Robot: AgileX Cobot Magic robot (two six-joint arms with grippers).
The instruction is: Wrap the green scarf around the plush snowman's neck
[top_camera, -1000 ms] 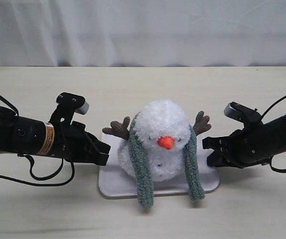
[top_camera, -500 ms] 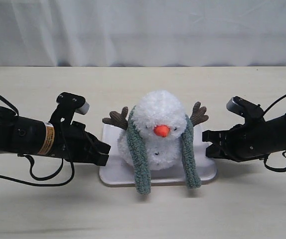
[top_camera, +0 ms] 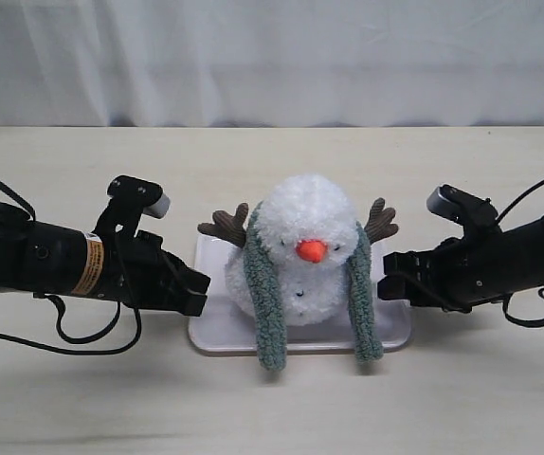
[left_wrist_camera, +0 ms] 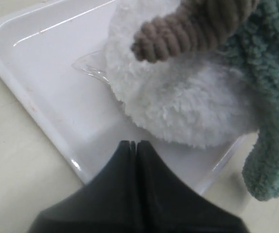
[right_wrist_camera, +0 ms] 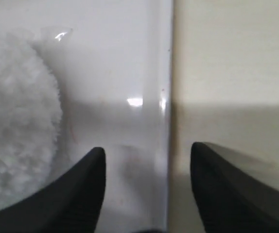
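The plush snowman [top_camera: 302, 261] stands upright on a white tray [top_camera: 213, 334], with orange nose and brown twig arms. The green scarf [top_camera: 264, 308] is draped behind its head, both ends hanging down the front over the tray's near edge. My left gripper [top_camera: 199, 289] is shut and empty, at the tray's left rim; in the left wrist view its tips [left_wrist_camera: 132, 143] sit over the tray [left_wrist_camera: 52, 87] close to the snowman's body [left_wrist_camera: 178, 107], with a twig arm [left_wrist_camera: 188, 29] and scarf end [left_wrist_camera: 270, 145] beyond. My right gripper [top_camera: 386, 275] is open at the tray's right rim [right_wrist_camera: 161, 73], its jaws [right_wrist_camera: 147, 150] straddling the rim beside the snowman [right_wrist_camera: 18, 107].
The tray lies on a pale wooden table [top_camera: 82, 398]. A white curtain [top_camera: 272, 57] hangs behind the table's far edge. Black cables loop from both arms onto the table at the left [top_camera: 73, 336] and the right [top_camera: 533, 318].
The right gripper has stayed at the tray's right rim and moved slightly up. The snowman has shifted a little and straightened. The left arm has stayed put.
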